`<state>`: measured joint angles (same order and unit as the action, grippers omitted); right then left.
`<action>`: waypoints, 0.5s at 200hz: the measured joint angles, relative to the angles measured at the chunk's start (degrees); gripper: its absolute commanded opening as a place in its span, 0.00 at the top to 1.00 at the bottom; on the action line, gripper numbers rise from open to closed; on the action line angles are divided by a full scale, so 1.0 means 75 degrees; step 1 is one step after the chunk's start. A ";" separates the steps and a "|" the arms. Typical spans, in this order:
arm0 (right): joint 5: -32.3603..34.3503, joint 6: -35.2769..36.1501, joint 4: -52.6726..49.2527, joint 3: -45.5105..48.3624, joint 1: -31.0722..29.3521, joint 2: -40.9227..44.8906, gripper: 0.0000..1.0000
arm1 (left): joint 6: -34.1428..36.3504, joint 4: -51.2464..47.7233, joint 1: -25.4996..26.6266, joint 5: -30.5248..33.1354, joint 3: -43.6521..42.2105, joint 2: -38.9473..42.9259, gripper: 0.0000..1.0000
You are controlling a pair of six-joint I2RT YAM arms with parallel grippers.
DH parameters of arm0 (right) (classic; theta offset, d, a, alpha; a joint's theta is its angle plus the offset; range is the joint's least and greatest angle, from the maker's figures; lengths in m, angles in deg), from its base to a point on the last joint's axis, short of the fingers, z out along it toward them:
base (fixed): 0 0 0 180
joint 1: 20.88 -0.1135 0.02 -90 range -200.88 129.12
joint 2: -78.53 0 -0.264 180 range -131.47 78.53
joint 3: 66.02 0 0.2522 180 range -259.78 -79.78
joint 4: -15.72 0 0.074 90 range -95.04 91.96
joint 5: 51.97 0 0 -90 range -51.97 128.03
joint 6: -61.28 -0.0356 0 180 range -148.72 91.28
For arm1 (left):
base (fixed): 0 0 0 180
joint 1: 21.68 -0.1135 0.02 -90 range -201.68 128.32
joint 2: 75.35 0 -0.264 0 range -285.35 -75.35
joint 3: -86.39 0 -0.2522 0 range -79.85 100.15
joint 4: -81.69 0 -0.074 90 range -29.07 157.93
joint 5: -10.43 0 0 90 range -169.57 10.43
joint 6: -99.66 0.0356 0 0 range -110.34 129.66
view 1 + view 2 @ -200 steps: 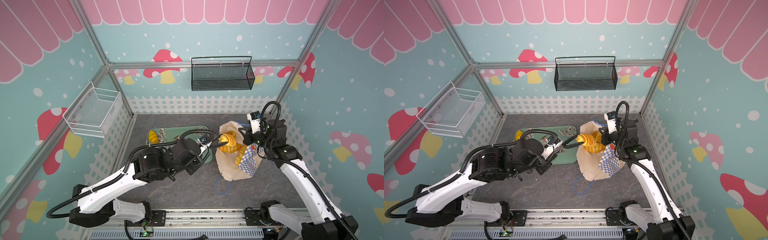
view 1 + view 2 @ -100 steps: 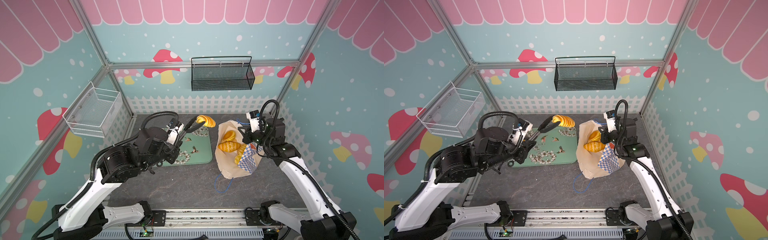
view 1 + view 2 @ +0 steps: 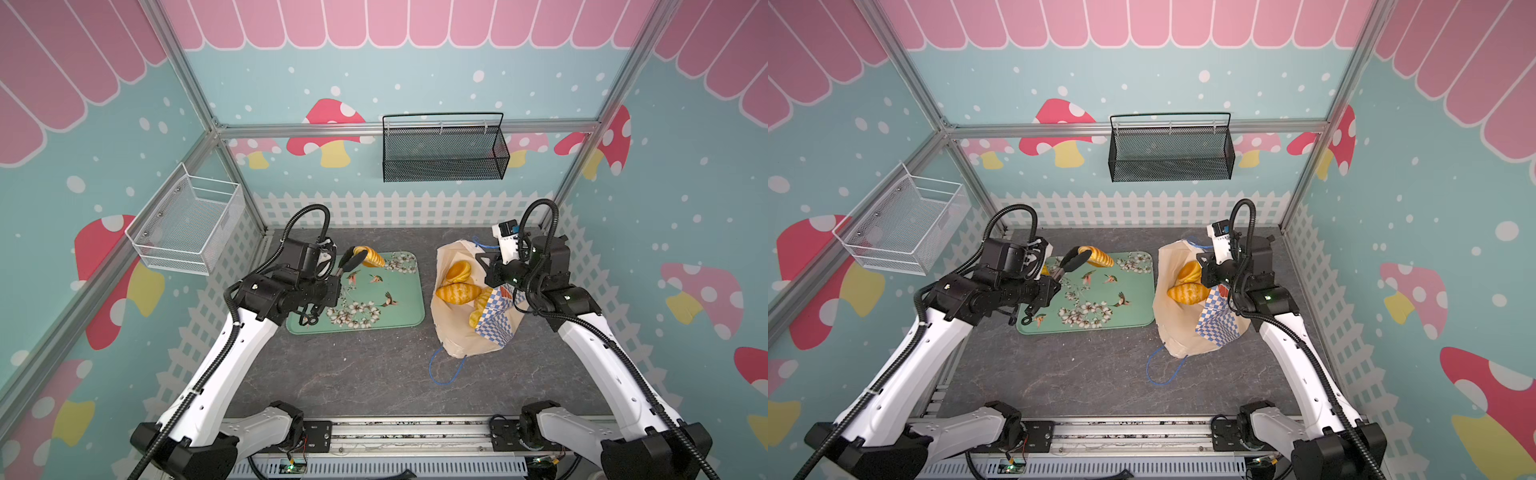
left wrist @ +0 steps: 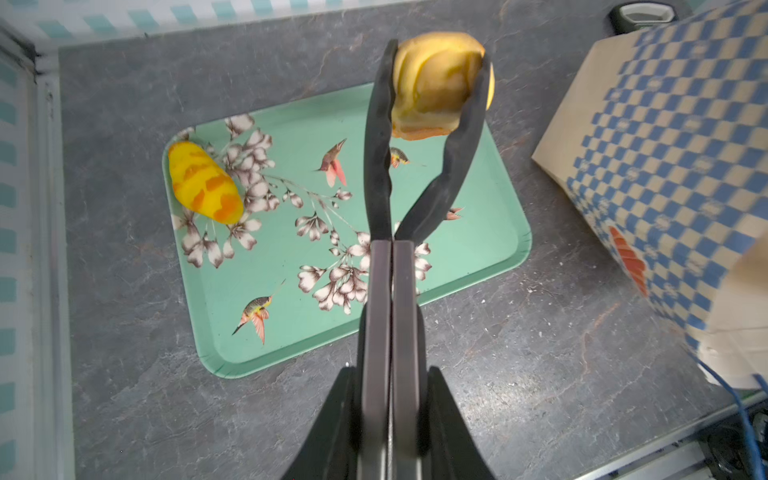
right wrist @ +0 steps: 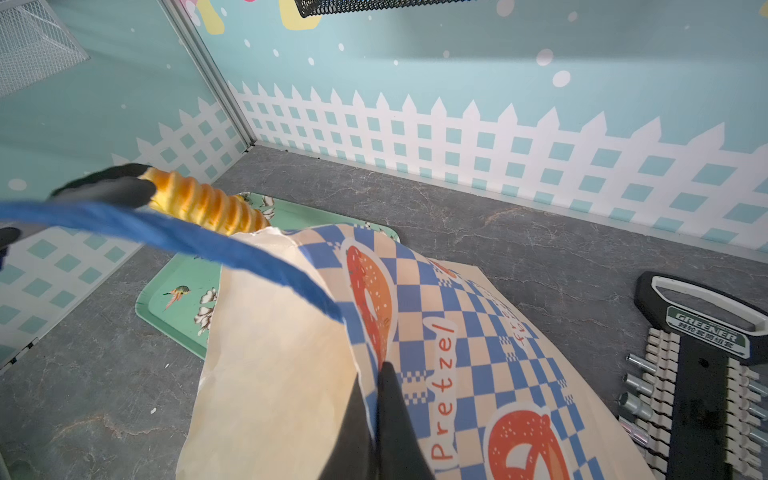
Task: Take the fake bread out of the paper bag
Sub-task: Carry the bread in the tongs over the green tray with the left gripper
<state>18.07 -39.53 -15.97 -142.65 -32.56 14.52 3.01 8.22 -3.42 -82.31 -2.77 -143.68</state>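
On the desk (image 3: 353, 374), pinched the edge of the paper bag (image 3: 457, 332) with the right tool (image 5: 381, 368), likely to hold its mouth open on the fake bread (image 3: 457, 292) inside, and clamped 1 ridged roll (image 3: 372, 256) in the left tool (image 3: 352, 261) over the far edge of the tray (image 3: 401, 318) for set-down.

Both top views look steeply down over the whole desk (image 3: 365, 374). Wrist views sit close, both showing the tray (image 4: 478, 241) and paper bag (image 4: 665, 145).

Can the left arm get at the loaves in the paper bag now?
Probably not yet: the left gripper is shut on a ridged roll. Otherwise the way looks free: the right gripper holds the paper bag open, loaves exposed.
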 measured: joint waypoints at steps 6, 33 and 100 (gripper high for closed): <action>0.0000 0.0003 0.0000 0.0000 0.0000 0.0000 1.00 | 0.0000 0.0105 -0.0175 -0.0108 -0.0128 -0.0117 1.00; -0.0006 0.0012 0.0015 0.0000 0.0000 -0.0017 1.00 | 0.0015 0.0589 -0.0845 -0.0478 -0.0493 -0.0647 1.00; -0.0026 0.0125 0.0181 0.0000 0.0000 -0.0251 1.00 | 0.0146 0.1513 -0.1824 -0.0624 -0.0527 -0.1772 1.00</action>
<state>17.87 -38.59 -14.62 -142.65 -32.56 12.64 4.10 19.57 -17.10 -86.99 -6.73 -156.97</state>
